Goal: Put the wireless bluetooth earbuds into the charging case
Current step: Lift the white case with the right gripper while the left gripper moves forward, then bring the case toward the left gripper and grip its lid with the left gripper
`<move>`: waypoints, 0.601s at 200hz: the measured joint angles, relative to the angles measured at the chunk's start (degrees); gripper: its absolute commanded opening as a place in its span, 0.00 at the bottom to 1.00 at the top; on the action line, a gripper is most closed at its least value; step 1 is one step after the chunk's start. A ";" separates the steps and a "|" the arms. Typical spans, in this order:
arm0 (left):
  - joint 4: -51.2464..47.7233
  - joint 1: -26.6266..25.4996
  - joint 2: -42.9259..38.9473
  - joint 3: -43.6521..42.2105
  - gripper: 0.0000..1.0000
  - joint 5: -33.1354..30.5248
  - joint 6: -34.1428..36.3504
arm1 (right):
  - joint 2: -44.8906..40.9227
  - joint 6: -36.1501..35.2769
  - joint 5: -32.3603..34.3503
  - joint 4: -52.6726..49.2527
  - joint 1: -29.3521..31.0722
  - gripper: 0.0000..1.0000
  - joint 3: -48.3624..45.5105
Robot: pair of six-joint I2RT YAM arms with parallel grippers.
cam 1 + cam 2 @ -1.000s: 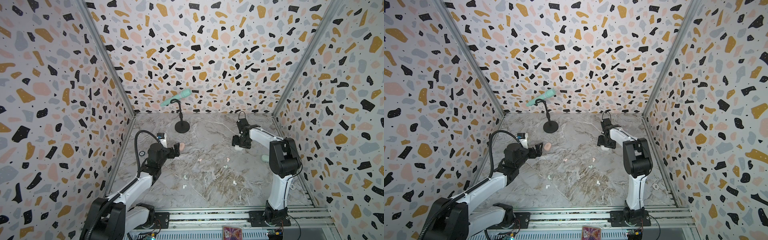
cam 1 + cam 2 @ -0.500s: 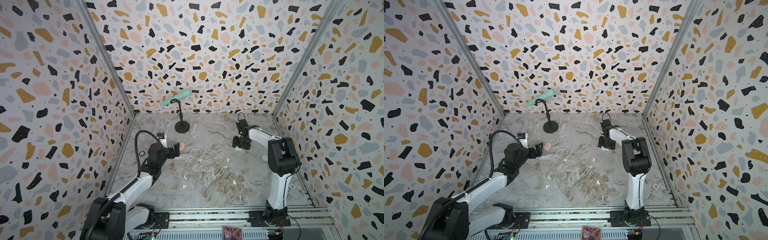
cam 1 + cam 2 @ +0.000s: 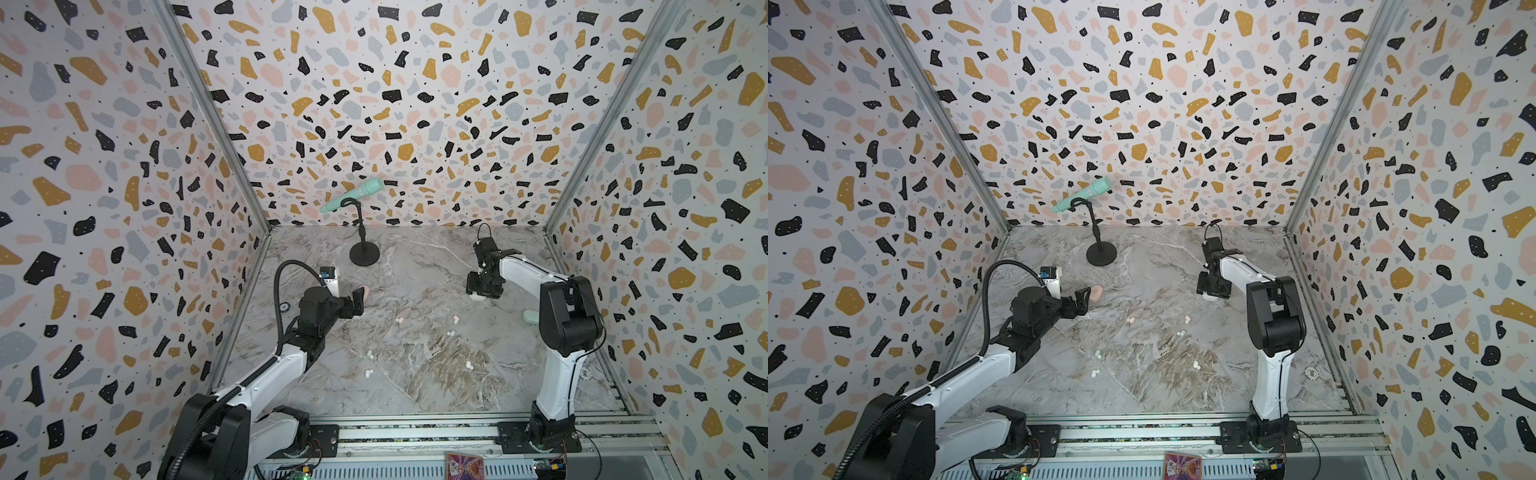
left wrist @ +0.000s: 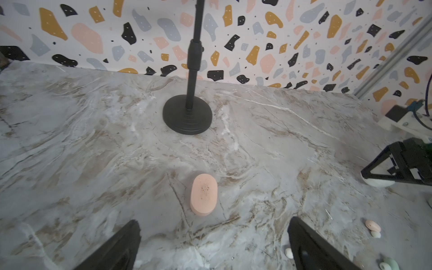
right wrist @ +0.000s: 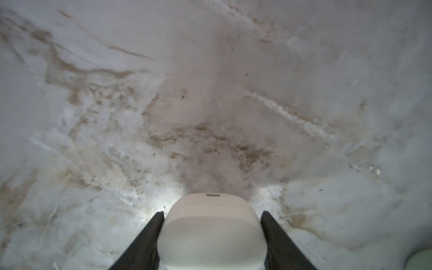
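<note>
I judge the job barely begun. In a top view I count six earbuds (image 3: 450,333) loose on the counter (image 3: 415,395), scattered between my two tools and back towards the arm bases. None sits in a case.

My right tool (image 5: 212,215) is pinching the white case (image 5: 211,236) by its sides. Both pads lie flush against it with no gap that I can see, and the case rests on the counter. Its lid seam reads as closed, so it has to be opened before any bud goes in.

My left tool (image 4: 214,243) is spread wide and holds nothing. The pink case (image 4: 203,197) lies flat and closed just ahead of it, apart from both fingers. A mint case (image 3: 531,316) sits to the right of the right tool, half hidden by that arm's elbow.

What is left, as I read it, is to open a case, pick up the buds one by one and seat them.

The counter is grey marble-look with brown veining, smooth, with a few dark specks. Speckled terrazzo-print walls (image 3: 124,208) close in three sides. A black microphone stand (image 4: 188,114) stands well beyond the left tool and carries a mint microphone (image 3: 353,194). A metal rail (image 3: 415,432) runs along the front under the arm bases.
</note>
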 measured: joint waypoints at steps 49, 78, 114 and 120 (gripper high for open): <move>-0.55 -9.35 4.94 4.09 1.00 4.55 6.03 | -9.86 -2.21 -3.04 -4.52 4.46 0.60 -0.39; 3.80 -14.08 8.92 4.87 1.00 10.21 8.85 | -13.00 -3.26 -5.40 -8.48 10.21 0.59 1.70; 10.16 -17.51 13.88 4.90 1.00 17.94 11.28 | -13.44 -3.43 -9.27 -12.17 17.14 0.60 6.32; 10.95 -17.88 14.29 4.90 0.99 19.02 11.65 | -13.46 -3.43 -9.90 -12.61 18.10 0.59 6.97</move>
